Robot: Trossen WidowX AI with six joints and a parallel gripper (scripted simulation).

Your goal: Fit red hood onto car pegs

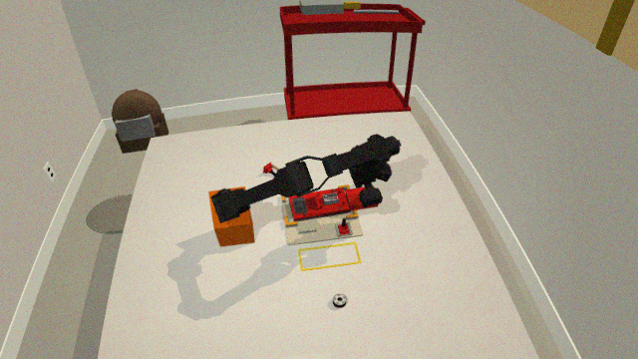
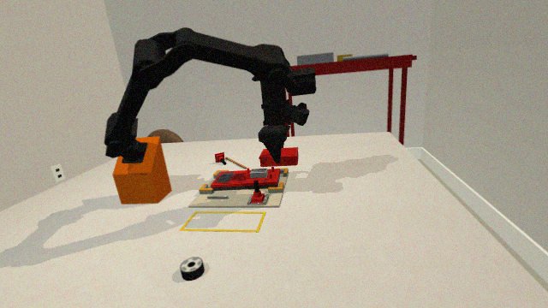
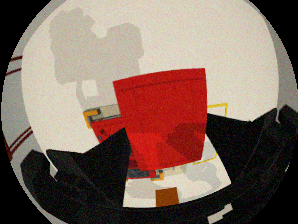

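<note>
- The black gripper [image 2: 274, 155] is clamped on the boxy red hood [image 2: 280, 156], fingers spread wide across its flat-roofed shell, holding it clear of the pale matte worktop [image 2: 364, 222].
- Below and just beside the gripper, the flat red chassis [image 2: 246, 178] lies in its orange-cornered jig [image 2: 240, 194].

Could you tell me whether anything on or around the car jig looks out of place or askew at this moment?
Nothing stands out as wrong. The gripper is shut on the red hood, carried level in the air beside the far end of the chassis, not yet on it. A small black wheel lies alone on the table, well away from the jig.
</note>
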